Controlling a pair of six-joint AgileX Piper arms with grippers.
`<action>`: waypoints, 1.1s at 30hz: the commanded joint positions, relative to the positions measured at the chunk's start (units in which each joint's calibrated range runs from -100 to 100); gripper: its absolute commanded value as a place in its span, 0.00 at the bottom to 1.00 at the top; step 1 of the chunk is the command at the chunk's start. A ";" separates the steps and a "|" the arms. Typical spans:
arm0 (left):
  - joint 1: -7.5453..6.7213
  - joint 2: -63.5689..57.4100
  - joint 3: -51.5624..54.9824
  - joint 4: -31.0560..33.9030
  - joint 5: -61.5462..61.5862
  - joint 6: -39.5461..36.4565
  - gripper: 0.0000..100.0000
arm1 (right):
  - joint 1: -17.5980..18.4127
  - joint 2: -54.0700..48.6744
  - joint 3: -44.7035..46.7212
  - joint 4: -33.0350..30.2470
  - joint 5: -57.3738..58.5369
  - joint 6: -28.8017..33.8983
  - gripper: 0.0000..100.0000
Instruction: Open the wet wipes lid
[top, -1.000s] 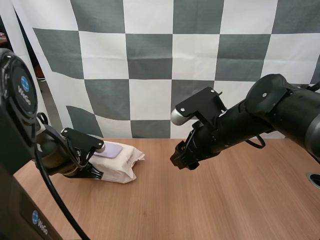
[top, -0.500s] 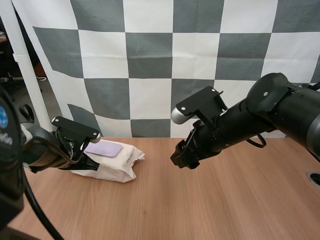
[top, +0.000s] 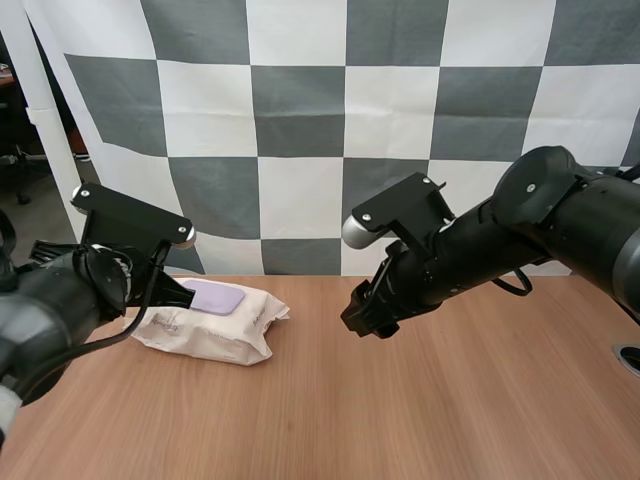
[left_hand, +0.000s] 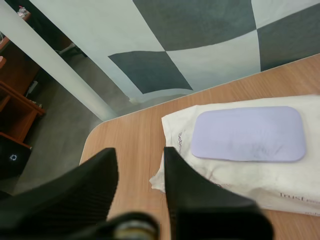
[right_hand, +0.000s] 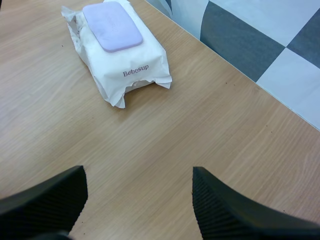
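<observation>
The white pack of wet wipes (top: 222, 330) lies flat on the wooden table (top: 420, 410), toward its far left corner. Its lilac lid (top: 212, 297) faces up and sits shut, flush with the wrapper. In the right wrist view the side of the pack turned toward us carries the lettering (right_hand: 135, 71) "Bebesup".

Our left gripper (left_hand: 140, 156) is at the pack's left end, well above the table. Its two black fingers stand parted with nothing between them. We cannot tell whether either finger touches the crimped end of the wrapper.

Our right gripper (right_hand: 137, 176) hangs above the middle of the table, well apart from the pack and to its right. Its fingers are spread wide and hold nothing, and bare wood shows between them.
</observation>
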 joint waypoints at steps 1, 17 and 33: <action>0.01 1.04 0.00 -0.03 -0.84 -0.27 1.00 | 0.03 0.01 -0.07 0.03 0.02 0.07 1.00; -0.14 25.60 -1.00 2.06 -14.10 1.69 1.00 | 0.03 0.01 -0.07 0.03 1.31 0.07 1.00; -0.16 11.81 -1.05 2.67 -20.78 -2.82 1.00 | 0.03 0.01 -0.07 0.15 1.30 1.05 1.00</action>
